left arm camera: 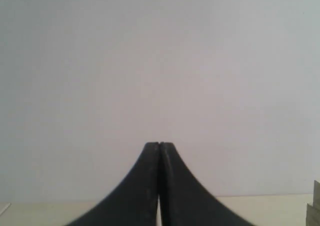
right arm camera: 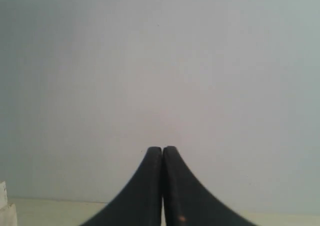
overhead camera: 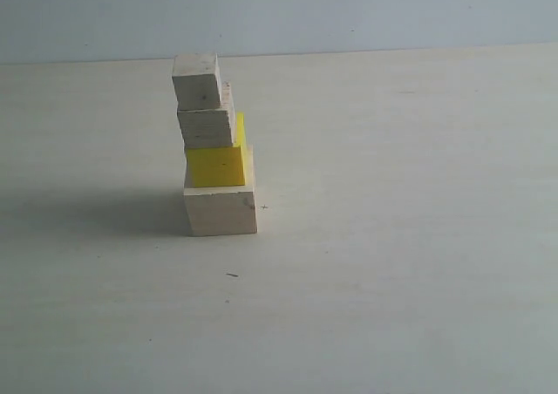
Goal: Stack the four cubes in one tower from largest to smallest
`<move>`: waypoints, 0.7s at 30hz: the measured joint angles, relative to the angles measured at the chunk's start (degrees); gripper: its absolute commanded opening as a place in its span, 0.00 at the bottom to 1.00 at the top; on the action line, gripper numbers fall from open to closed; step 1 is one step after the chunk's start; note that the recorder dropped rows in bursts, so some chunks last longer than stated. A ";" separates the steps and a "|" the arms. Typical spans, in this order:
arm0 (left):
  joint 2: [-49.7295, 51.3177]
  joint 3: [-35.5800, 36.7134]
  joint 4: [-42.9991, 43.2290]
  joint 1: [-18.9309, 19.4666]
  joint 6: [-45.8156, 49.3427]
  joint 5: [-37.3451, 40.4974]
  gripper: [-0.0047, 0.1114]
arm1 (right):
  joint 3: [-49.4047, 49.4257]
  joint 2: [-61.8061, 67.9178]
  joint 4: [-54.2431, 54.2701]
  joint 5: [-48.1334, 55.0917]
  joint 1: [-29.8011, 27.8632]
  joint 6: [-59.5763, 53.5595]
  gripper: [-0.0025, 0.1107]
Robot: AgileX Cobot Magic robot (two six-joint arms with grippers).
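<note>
Four-cube tower [overhead camera: 215,166] w/ large pale wooden cube [overhead camera: 221,211] lowest for stability (upper cubes [overhead camera: 207,126] offset twd 11 o'clock); left pincer [left arm camera: 159,145], right pincer [right arm camera: 163,148] clenched empty, apparently done.

A pale cream tabletop [overhead camera: 392,263] fills most of the exterior view and meets a plain light grey-blue wall [overhead camera: 366,10] along a nearly level edge at the back. 1 short dark fleck [overhead camera: 232,275] lies on the tabletop toward the front. A soft shadow [overhead camera: 96,211] darkens its left side.

Closed right pincer [right arm camera: 162,151] before pale wall [right arm camera: 160,61]
</note>
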 measured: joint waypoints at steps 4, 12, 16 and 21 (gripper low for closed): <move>0.00 0.38 0.00 0.00 -4.52 0.23 0.04 | 0.00 0.00 0.00 -1.15 0.00 4.73 0.02; 0.00 0.38 0.00 0.00 -5.53 0.48 0.04 | 0.00 0.00 0.00 -1.28 0.00 5.47 0.02; 0.00 0.38 0.00 0.00 -5.53 0.48 0.04 | 0.00 0.00 0.00 -1.28 0.00 5.47 0.02; 0.00 0.38 0.00 0.00 -5.53 0.48 0.04 | 0.00 0.00 0.00 -1.28 0.00 5.47 0.02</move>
